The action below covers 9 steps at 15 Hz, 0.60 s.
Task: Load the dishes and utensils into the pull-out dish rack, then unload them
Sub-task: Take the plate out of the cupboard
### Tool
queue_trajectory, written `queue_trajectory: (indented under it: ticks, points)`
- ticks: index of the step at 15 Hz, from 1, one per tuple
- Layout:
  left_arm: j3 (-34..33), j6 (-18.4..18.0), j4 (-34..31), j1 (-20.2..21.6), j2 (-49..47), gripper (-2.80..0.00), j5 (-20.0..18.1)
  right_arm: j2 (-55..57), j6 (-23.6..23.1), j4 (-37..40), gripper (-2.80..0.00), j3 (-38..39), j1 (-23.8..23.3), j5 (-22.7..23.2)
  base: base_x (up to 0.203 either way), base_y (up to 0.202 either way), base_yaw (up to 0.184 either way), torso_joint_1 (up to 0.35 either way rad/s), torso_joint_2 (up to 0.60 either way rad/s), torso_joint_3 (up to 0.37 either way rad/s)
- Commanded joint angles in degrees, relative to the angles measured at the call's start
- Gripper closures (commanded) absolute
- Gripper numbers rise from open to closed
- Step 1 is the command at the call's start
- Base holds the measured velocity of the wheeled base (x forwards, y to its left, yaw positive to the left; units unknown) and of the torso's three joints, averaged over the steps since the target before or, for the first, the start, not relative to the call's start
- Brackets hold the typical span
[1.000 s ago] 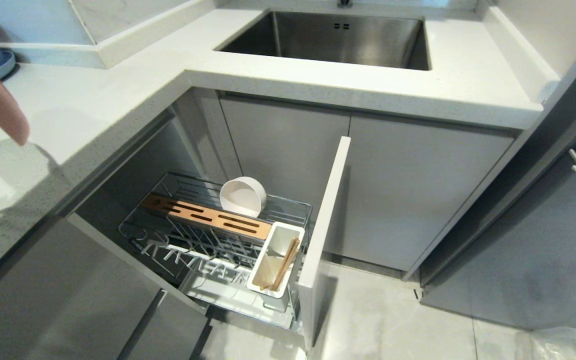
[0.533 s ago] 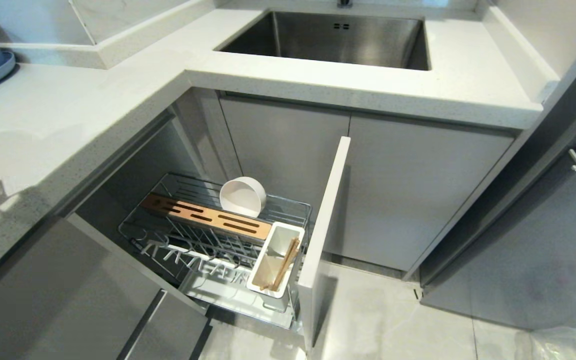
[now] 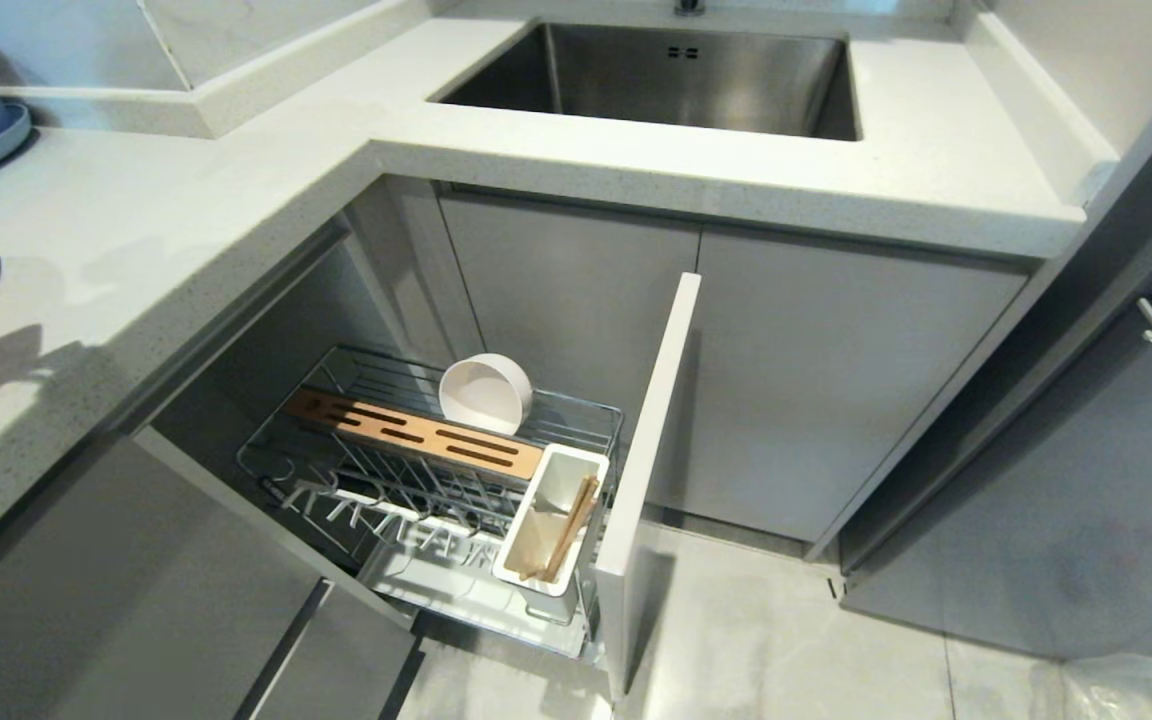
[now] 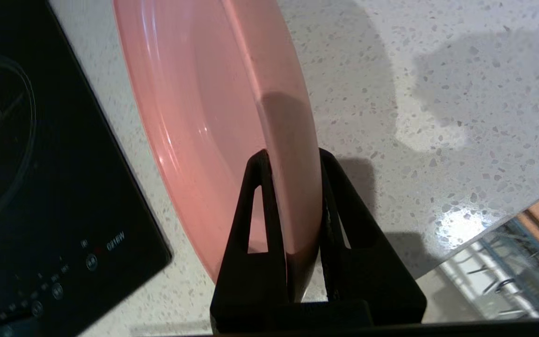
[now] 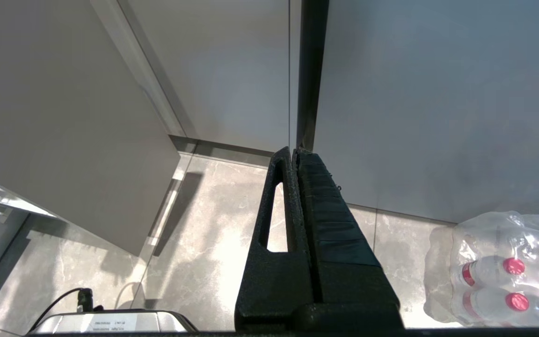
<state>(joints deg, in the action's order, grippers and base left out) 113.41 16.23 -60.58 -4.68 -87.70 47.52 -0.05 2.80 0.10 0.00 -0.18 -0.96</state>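
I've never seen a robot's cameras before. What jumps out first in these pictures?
A big pink plate held on edge in the left gripper over the speckled countertop. Below the counter, the pull-out dish rack stands open with a white bowl behind its wooden strip and chopsticks in the white caddy.

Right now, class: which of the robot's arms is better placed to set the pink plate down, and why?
The left. Its left gripper is clamped on the pink plate, held on edge over the counter. The right gripper is shut, empty and down near the floor.
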Motion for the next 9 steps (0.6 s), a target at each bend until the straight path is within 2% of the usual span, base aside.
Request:
queue_trajectory:
  ticks: [1,3,4,5,9]
  points:
    - [0.2,-3.6,-0.3,0.1,-1.3,0.0,0.2,0.0,0.0,0.0,0.0,0.1,0.0,0.0,0.0,0.0,0.0,0.0,0.0,0.0]
    - [0.2,-9.5,-0.2,0.0,-2.0,0.0,0.1,0.0,0.0,0.0,0.0,0.1,0.0,0.0,0.0,0.0,0.0,0.0,0.0,0.0]
    - [0.2,-11.0,-0.1,0.0,-2.2,0.0,0.1,0.0,0.0,0.0,0.0,0.1,0.0,0.0,0.0,0.0,0.0,0.0,0.0,0.0]
    - [0.2,-15.2,-0.1,0.0,-2.6,0.0,0.1,0.0,0.0,0.0,0.0,0.1,0.0,0.0,0.0,0.0,0.0,0.0,0.0,0.0]
    - [0.2,-19.8,-0.5,0.1,-4.6,0.0,0.3,0.0,0.0,0.0,0.0,0.1,0.0,0.0,0.0,0.0,0.0,0.0,0.0,0.0]
